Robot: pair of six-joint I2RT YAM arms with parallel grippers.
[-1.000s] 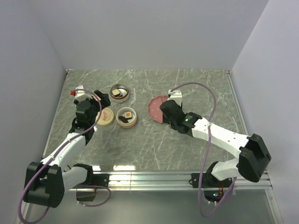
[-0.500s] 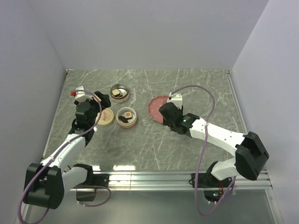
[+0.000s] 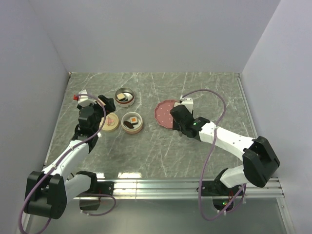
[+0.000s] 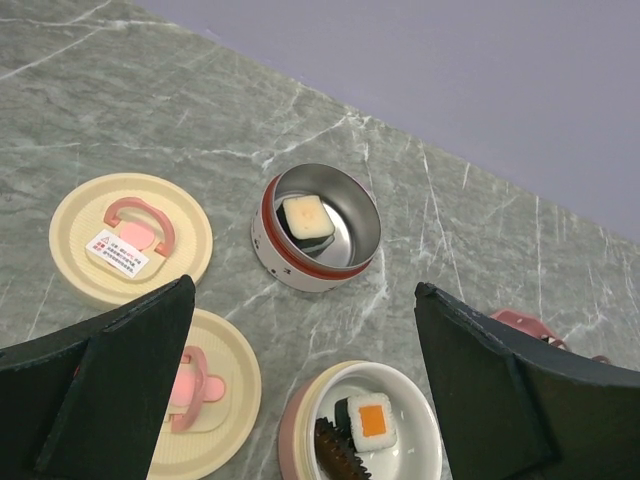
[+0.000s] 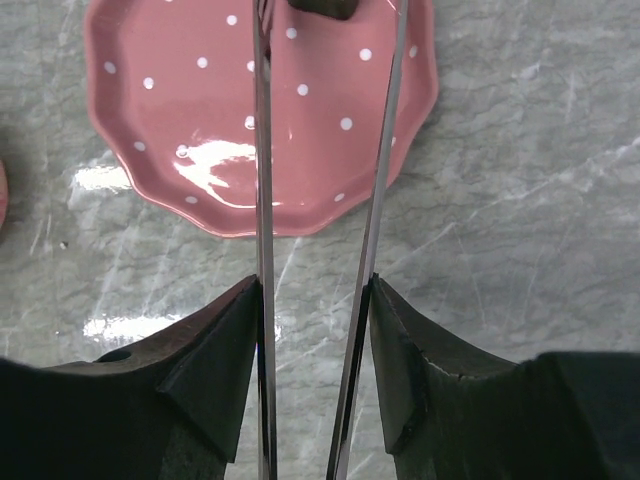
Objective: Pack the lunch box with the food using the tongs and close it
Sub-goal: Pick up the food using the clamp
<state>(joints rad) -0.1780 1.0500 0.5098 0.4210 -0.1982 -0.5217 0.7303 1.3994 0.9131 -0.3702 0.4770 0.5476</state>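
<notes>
My right gripper [image 5: 315, 290] is shut on the tongs [image 5: 263, 200], its pads pressing both thin metal arms from outside. The tongs reach over the pink dotted plate [image 5: 200, 120], and a dark food piece [image 5: 322, 6] sits between their tips at the top edge. From above, the right gripper [image 3: 174, 116] is at the plate's [image 3: 162, 109] near right rim. My left gripper [image 4: 300, 300] hangs open over the lunch box parts. The metal tier [image 4: 320, 228] holds a white piece [image 4: 306, 218]. The white bowl [image 4: 400, 380] holds an orange-topped piece [image 4: 372, 420] and a dark brown one [image 4: 338, 455].
Two cream lids with pink handles [image 4: 130, 238] [image 4: 215, 385] lie flat left of the bowls. From above, the metal tier [image 3: 124, 96], the bowl [image 3: 132, 122] and a lid [image 3: 109, 122] cluster at the left. Walls close in the table on three sides.
The right arm lowered slightly, keeping the tongs over the plate. The left arm stayed still.
</notes>
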